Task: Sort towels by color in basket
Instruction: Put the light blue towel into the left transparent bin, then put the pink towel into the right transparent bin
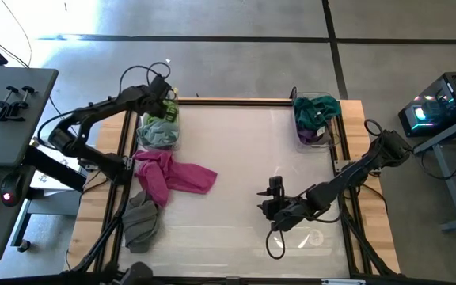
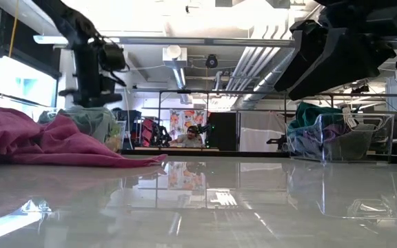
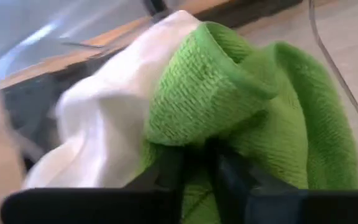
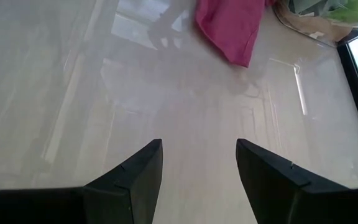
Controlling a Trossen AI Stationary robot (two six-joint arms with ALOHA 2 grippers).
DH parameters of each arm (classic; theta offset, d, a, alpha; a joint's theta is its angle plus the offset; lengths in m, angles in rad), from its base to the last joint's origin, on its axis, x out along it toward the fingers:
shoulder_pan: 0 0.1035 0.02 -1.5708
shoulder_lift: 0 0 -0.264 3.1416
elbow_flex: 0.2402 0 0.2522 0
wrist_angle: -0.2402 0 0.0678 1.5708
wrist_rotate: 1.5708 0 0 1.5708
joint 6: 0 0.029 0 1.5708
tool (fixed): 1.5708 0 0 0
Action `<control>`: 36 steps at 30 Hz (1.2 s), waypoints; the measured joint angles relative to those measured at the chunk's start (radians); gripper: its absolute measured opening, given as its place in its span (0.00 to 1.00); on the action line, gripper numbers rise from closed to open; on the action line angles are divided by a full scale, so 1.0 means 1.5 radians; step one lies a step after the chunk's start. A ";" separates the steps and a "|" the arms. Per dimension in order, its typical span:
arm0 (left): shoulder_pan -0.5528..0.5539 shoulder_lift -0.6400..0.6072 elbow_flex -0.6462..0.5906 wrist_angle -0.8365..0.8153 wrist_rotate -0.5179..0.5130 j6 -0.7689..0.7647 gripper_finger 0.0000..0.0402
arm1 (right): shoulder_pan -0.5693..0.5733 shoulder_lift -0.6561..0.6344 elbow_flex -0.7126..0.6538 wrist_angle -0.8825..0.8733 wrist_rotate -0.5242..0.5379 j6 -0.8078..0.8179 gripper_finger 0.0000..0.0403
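No readable writing; left tool (image 3: 194,165) pinching lime green towel (image 3: 253,106).

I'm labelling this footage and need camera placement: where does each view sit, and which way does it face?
High: overhead, looking down; both arms, table.
Low: table height, facing the room; arms overhead.
Left wrist: left hand pushed into lime green towel, beside a cream towel.
Right wrist: open right hand over the table.
Shared: magenta towel shows in high, low and right wrist.

1. Overhead, straight down on the whole table (image 1: 236,174).
2. Table height, level, facing the room.
3. Left wrist, pressed close to a lime green towel (image 3: 260,112).
4. Right wrist, angled down; magenta towel (image 4: 229,28) upper centre, shared with overhead.
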 joint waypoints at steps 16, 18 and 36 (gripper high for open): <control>-0.008 -0.021 0.087 -0.115 0.072 0.034 0.30 | -0.026 0.000 0.000 0.000 0.000 -0.011 0.50; -0.031 -0.046 0.118 -0.153 0.040 0.025 0.35 | -0.026 0.000 0.000 0.000 0.000 -0.004 0.50; -0.747 -0.145 0.134 -0.160 -0.213 -0.105 0.23 | -0.026 0.000 0.000 0.006 -0.001 0.023 0.50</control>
